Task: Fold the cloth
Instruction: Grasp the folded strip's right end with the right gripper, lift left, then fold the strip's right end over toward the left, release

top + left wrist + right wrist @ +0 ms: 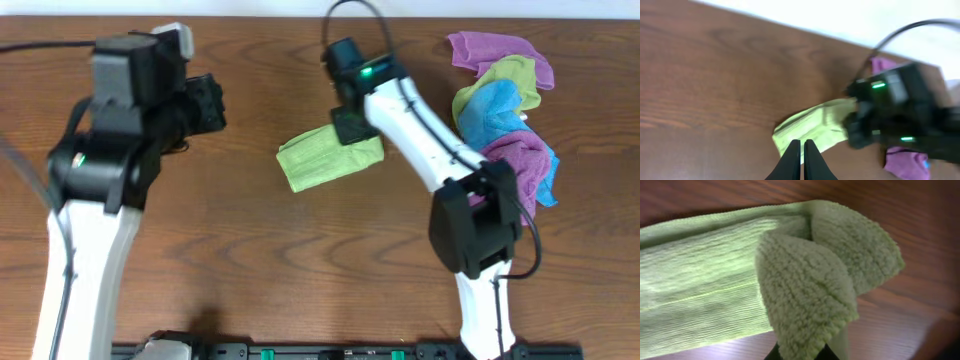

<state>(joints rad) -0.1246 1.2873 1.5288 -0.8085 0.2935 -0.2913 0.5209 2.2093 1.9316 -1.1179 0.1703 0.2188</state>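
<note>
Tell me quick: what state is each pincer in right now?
Left pincer: closed, holding nothing.
Right pincer: closed, pinching a folded edge of the cloth.

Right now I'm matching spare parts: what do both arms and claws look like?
The left arm and right arm have white links with bulky black joint housings. The left claw and right claw are black. Green lights glow on the right wrist; black cables trail from both.

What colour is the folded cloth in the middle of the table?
Plain lime green, no pattern. The cloth shows best in the right wrist view.
</note>
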